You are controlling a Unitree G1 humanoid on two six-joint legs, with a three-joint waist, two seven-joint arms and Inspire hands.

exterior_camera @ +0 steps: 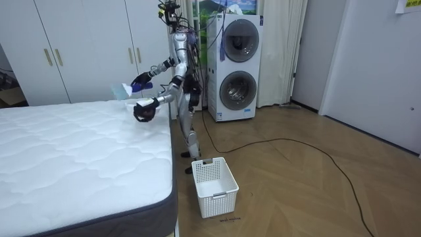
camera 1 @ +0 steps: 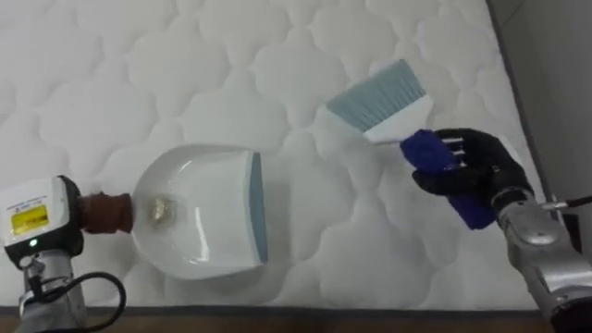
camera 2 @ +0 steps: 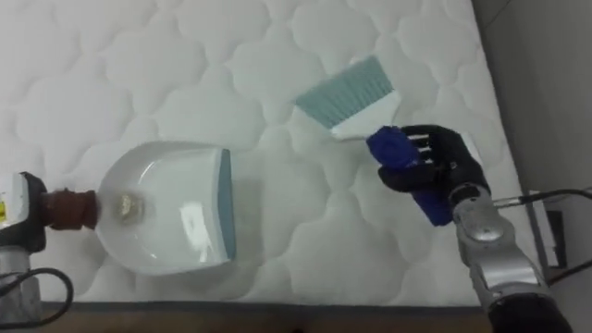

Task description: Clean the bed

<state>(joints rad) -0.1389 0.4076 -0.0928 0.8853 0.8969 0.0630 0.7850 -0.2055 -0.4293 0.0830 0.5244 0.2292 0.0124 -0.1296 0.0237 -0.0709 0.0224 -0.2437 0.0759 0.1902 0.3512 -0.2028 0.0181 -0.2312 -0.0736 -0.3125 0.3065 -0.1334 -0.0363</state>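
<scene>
Brush point(camera 1: 393, 111) clenched by its blue handle in the right hand point(camera 1: 476, 171), bristles fanning away above the bed point(camera 1: 231, 74). Well to that hand's left sits the white dustpan point(camera 1: 208, 222) with a small scrap point(camera 1: 165, 211) inside, its handle held in the left hand point(exterior_camera: 143, 110).

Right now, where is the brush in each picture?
Left eye view: the brush is at the upper right, its blue handle in the right robot hand.
Right eye view: the brush is right of centre, near the top.
Room view: the brush is at the upper left, over the bed's far edge.
Shared landmark: the white quilted mattress below it.
</scene>
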